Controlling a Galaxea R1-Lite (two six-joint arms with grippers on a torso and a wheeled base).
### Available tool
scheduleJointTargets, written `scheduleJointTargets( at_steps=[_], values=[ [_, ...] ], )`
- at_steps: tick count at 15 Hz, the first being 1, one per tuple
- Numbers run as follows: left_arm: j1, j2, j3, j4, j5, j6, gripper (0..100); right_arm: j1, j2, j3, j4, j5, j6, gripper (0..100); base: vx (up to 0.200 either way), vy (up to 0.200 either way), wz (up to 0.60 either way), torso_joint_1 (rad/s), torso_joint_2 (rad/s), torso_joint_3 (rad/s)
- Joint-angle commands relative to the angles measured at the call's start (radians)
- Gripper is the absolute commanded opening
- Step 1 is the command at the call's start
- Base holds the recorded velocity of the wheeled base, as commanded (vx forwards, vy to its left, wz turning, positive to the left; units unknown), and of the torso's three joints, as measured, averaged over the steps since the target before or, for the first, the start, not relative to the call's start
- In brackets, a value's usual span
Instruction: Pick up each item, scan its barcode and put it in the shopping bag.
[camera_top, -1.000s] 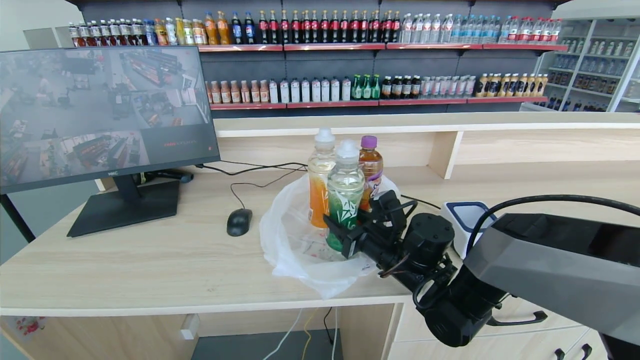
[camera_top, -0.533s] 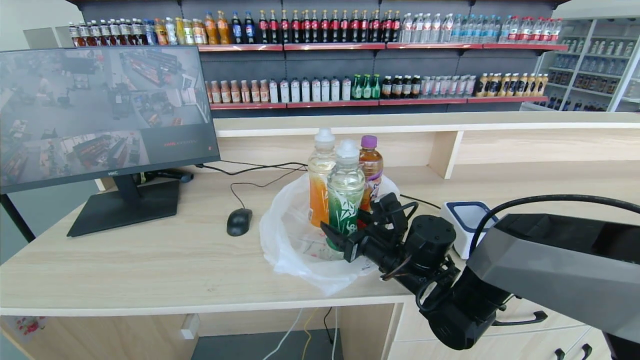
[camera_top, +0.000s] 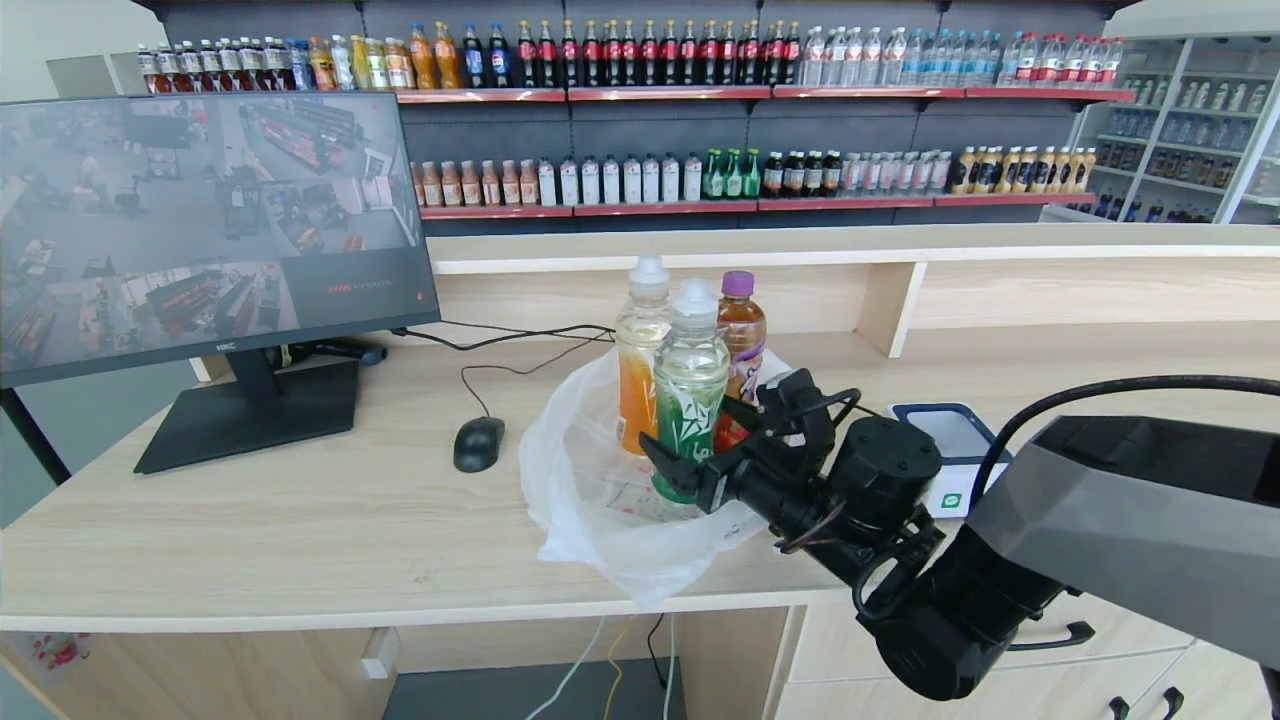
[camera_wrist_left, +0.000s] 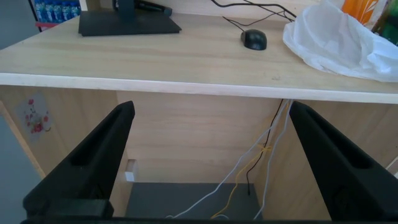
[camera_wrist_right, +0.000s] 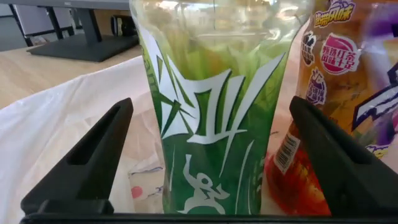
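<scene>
Green-label bottle (camera_top: 688, 400) upright inside the shopping bag (camera_top: 585, 490) on the bench (camera_top: 300, 540). An orange bottle (camera_top: 636, 375) and a purple-capped bottle (camera_top: 743, 330) also stand in the bag. Right hand (camera_top: 690, 428) at the bag's right side, wide, fingers (camera_wrist_right: 81, 168) flanking the green-label bottle. Left hand (camera_wrist_left: 211, 162) wide, lower than the bag.

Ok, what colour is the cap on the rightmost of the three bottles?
Purple. The cap shows best in the head view.
</scene>
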Motion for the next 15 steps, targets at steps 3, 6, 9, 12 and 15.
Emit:
scheduleJointTargets(
  at_steps=[3, 6, 9, 12, 15],
  values=[
    [0.000, 0.000, 0.000, 0.000, 0.000, 0.000, 100, 0.002, -0.335, 0.206, -0.002, 0.001, -0.027, 100, 0.000, 0.000, 0.00, 0.000, 0.00, 0.000],
    [0.000, 0.000, 0.000, 0.000, 0.000, 0.000, 100, -0.004, -0.669, 0.502, -0.002, 0.001, -0.083, 100, 0.000, 0.000, 0.00, 0.000, 0.00, 0.000],
    [0.000, 0.000, 0.000, 0.000, 0.000, 0.000, 100, -0.024, -0.963, 0.760, -0.002, 0.007, -0.130, 100, 0.000, 0.000, 0.00, 0.000, 0.00, 0.000],
    [0.000, 0.000, 0.000, 0.000, 0.000, 0.000, 100, -0.024, -1.111, 0.815, 0.099, 0.006, -0.196, 100, 0.000, 0.000, 0.00, 0.000, 0.00, 0.000],
    [0.000, 0.000, 0.000, 0.000, 0.000, 0.000, 100, -0.024, -1.258, 0.815, 0.337, 0.006, -0.285, 100, 0.000, 0.000, 0.00, 0.000, 0.00, 0.000]
  ],
)
